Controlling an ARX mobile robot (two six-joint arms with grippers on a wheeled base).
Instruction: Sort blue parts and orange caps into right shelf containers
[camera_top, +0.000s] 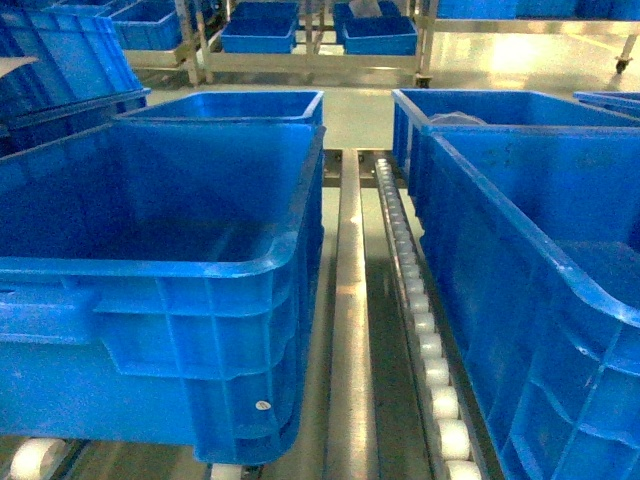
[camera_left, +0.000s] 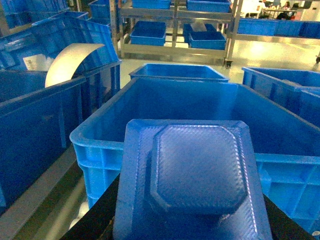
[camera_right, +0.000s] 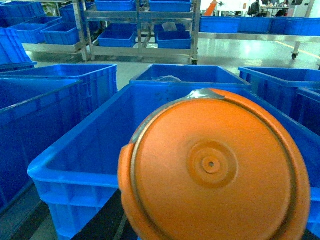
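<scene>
Left end effector: jaws out of sight under the load, so opening can't be read. It carries a blue part (camera_left: 195, 182), a flat tray-like piece with an octagonal raised centre. It sits short of the near rim of a crate (camera_left: 100, 131), basin straight ahead.

Right end effector: jaws also hidden. Carrying an orange cap (camera_right: 215, 167), a round disc tilted toward the camera. Right shelf container (camera_right: 75, 172) is straight ahead and below, with the cap at its near rim.

The head view shows neither arm, just two crates either side of a roller rail (camera_top: 420, 320). Judgement: both moves are forward, then release.
</scene>
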